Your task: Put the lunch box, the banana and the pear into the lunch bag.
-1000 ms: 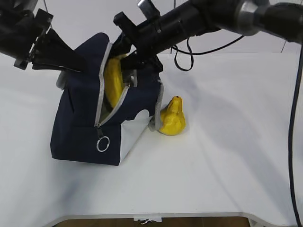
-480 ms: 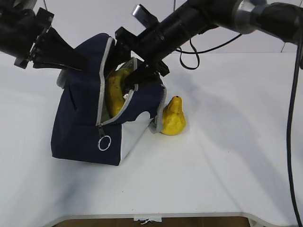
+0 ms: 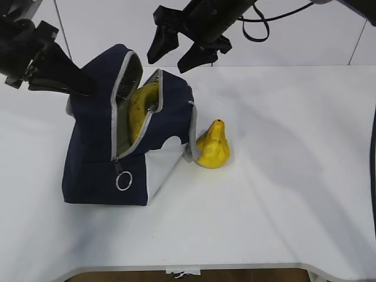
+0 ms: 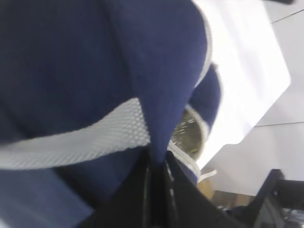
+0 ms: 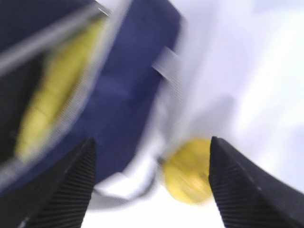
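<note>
The navy lunch bag [image 3: 94, 147] stands on the white table with its zipper open. The yellow banana [image 3: 140, 108] lies inside the opening; it also shows blurred in the right wrist view [image 5: 47, 109]. The yellow pear [image 3: 212, 148] stands on the table against the bag's right side, and shows in the right wrist view [image 5: 187, 171]. My left gripper [image 3: 79, 88] is shut on the bag's fabric at its upper left edge [image 4: 156, 156]. My right gripper [image 3: 179, 53] is open and empty, above the bag's opening. The lunch box is out of view.
The white table [image 3: 282, 176] stretches to the right and front of the bag. A metal ring pull [image 3: 124, 181] hangs at the bag's front. A black cable [image 3: 276, 17] hangs behind the right arm.
My right gripper let go of the banana inside the bag, opened and rose up out of the opening. The bag tilted slightly left. The pear has not moved.
</note>
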You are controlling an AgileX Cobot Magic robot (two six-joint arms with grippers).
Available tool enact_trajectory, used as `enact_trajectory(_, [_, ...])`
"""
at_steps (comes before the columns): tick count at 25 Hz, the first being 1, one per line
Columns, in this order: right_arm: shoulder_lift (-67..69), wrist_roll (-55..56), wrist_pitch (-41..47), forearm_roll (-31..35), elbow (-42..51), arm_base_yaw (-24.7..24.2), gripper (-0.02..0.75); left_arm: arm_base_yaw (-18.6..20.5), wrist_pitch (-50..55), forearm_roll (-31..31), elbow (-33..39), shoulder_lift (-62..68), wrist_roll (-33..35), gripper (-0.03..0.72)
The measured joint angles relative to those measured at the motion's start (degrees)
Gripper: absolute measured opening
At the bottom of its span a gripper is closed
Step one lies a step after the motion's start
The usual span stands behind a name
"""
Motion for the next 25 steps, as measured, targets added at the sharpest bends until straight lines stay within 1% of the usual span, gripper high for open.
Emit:
enact_trajectory(2, [-2.35, 0.39, 0.00, -3.83, 2.88, 0.00, 0.572, 0.88, 0.36, 2.20, 0.00, 0.00, 0.00, -0.006])
enact_trajectory(5, [-7.54, 0.71, 0.13, -10.02, 10.02, 0.00, 0.572, 1.95, 0.85, 5.71, 0.00, 0.00, -0.46, -0.006])
enact_trajectory(9, [-14.27, 0.80, 0.40, -19.62, 18.92, 0.00, 0.572, 2.18, 0.97, 10.20, 0.00, 0.00, -1.17, -0.006])
enact_trajectory(12, [-16.83, 1.44, 0.66, -24.53, 22.23, 0.00, 0.572, 2.18, 0.97, 11.68, 0.00, 0.00, -1.38, -0.006])
enact_trajectory(20, [-16.18, 3.02, 0.69, -24.75, 23.23, 0.00, 0.573, 2.18, 1.11, 11.92, 0.00, 0.00, -3.09, -0.006])
enact_trajectory(25, [-14.59, 3.35, 0.69, -21.64, 25.29, 0.00, 0.573, 2.18, 1.32, 11.92, 0.00, 0.00, -3.31, -0.006])
